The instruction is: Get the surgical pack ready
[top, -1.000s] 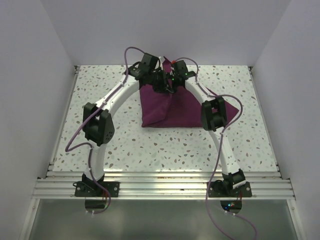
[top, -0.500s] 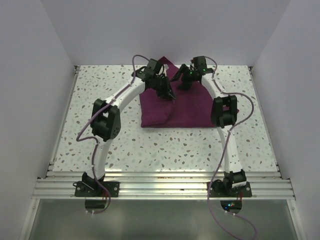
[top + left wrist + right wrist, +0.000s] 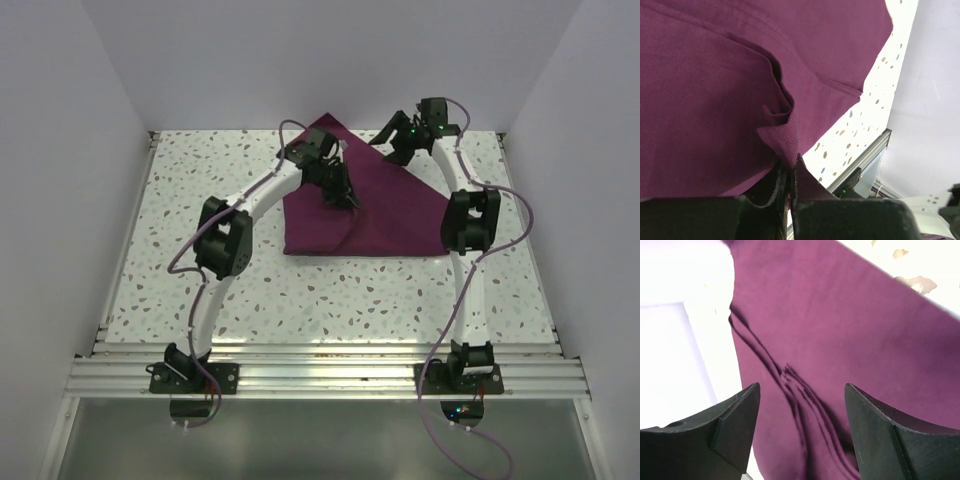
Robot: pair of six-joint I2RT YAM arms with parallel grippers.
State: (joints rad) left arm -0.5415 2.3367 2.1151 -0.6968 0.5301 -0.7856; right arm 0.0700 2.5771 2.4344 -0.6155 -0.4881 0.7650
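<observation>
A dark-purple cloth (image 3: pixel 385 215) lies on the speckled worktop (image 3: pixel 190 175), in its far middle part. One corner points toward the back wall, and the near edge runs straight across between the two arms.

The left pincer (image 3: pixel 341 194) is raised above the cloth's left-centre area. In the left wrist view its fingers (image 3: pixel 779 182) are pressed together on a raised pleat of the cloth (image 3: pixel 710 85), and the fabric puckers into folds toward that pinch.

The right pincer (image 3: pixel 392 148) hangs over the cloth's far right edge. In the right wrist view the pincer (image 3: pixel 802 387) has its two black fingers well apart with nothing between them. The purple cloth (image 3: pixel 850 325) beneath shows several narrow creases.
</observation>
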